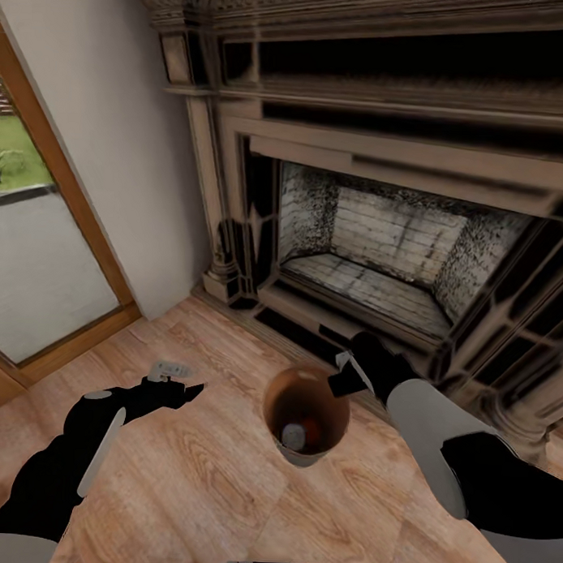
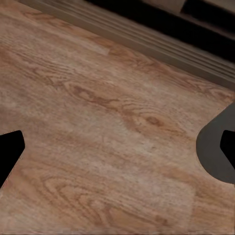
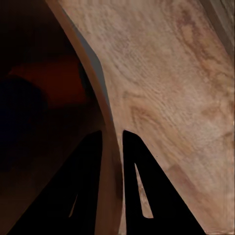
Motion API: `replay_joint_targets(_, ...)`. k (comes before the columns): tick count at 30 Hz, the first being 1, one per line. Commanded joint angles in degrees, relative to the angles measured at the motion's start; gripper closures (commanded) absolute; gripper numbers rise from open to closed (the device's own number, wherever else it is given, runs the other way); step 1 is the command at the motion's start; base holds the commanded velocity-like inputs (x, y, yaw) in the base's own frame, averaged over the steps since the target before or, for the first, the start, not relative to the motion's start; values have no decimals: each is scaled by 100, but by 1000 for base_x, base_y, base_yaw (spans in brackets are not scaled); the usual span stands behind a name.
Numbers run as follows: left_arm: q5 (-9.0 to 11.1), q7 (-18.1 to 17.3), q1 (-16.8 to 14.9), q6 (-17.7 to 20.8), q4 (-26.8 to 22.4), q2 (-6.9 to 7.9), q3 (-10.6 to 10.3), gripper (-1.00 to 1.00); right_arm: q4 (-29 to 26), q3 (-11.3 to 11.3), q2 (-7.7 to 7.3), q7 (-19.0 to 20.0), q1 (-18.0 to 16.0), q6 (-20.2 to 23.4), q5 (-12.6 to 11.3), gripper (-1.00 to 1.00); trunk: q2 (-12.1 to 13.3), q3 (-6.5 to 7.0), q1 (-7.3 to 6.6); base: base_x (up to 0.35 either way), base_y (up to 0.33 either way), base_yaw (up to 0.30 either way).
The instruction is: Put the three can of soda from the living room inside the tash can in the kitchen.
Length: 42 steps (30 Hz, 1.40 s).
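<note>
We saw the tash can [image 1: 305,416] held up off the wood floor [image 1: 194,473] before the fireplace [image 1: 380,244], two cans of soda [image 1: 295,434] inside. Our right gripper [image 1: 343,373] had its jaws pinched on the can's rim [image 3: 105,117], one finger [image 3: 85,186] inside. Our left gripper [image 1: 184,389] hovered beside it, jaws spread, empty.

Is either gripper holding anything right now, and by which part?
Right gripper pinches the small round tapered bucket by its rim wall; left gripper holds nothing.
</note>
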Motion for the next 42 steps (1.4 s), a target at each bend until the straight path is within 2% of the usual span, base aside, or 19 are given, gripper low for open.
replay_joint_targets(1, 1, 0, 0, 0, -1, 0, 0, -100, -1, -20, -1, 20, -3, 11, -99, 100, 0, 1, -1, -183, 276, 0)
replay_joint_targets(6, 7, 0, 0, -4, -10, 0, 0, -100, -3, -36, -29, 44, -3, 11, -105, 100, 0, 1, -1, -177, 259, 5)
replay_joint_targets(15, 7, 6, 0, -17, -10, 0, 6, -100, -10, -46, -69, 42, -3, 11, -120, 100, 0, 1, -1, -29, 40, 95)
replay_joint_targets(27, 7, 15, 0, -45, -1, 0, 5, -100, -3, -45, -171, 58, -3, 11, -133, 100, 0, 1, -1, -15, 8, 237)
replay_joint_targets(42, 7, 17, 0, -18, -4, 0, 1, -100, -5, -38, -194, 62, -3, 5, -134, 100, 0, 1, -1, -224, 203, 254)
